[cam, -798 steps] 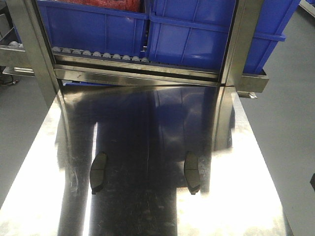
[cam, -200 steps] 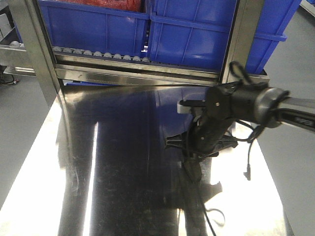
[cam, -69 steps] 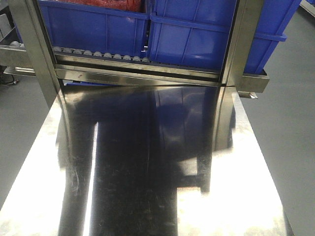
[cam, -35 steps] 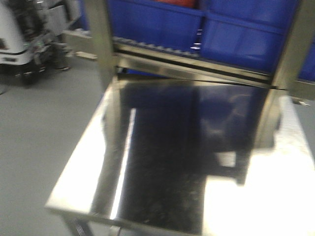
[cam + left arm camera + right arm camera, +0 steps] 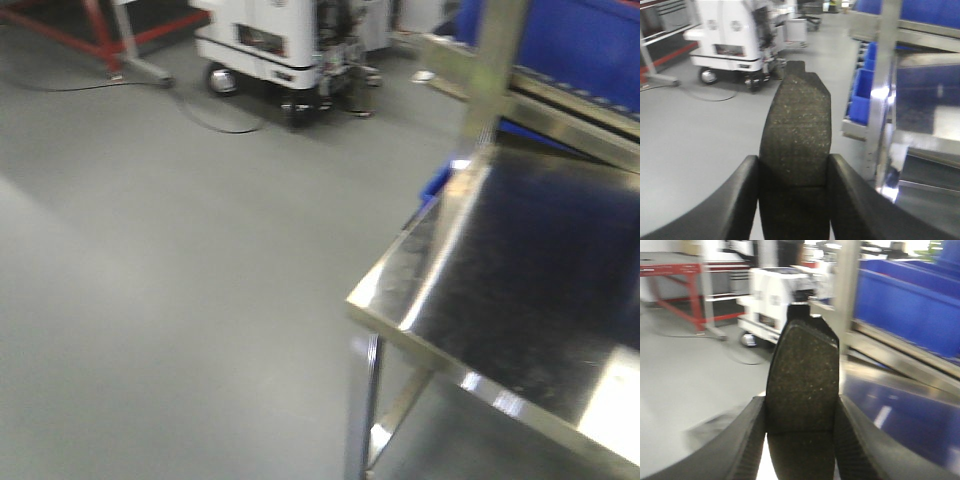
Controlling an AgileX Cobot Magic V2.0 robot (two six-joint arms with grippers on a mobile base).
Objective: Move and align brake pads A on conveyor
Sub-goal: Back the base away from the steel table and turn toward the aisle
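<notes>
My left gripper (image 5: 795, 172) is shut on a brake pad (image 5: 796, 130), a dark grey speckled oblong with a thin groove across its middle, standing up between the black fingers (image 5: 742, 200). My right gripper (image 5: 800, 415) is shut on a second brake pad (image 5: 802, 375) in the same way, its darker backing plate showing at the top. Both pads are held in the air. Neither gripper shows in the front view. The conveyor is out of view, and no other pads show.
The shiny steel tabletop (image 5: 520, 280) fills the right of the front view, its corner near the middle. Blue bins (image 5: 910, 300) on the steel rack stand behind it. A white wheeled machine (image 5: 270, 40) and a red frame (image 5: 695, 285) stand on the grey floor (image 5: 160, 260) to the left.
The front view has swung left: the steel table slid to the right and the grey floor and white machine came into view. The two pads seen earlier on the table are gone from it.
</notes>
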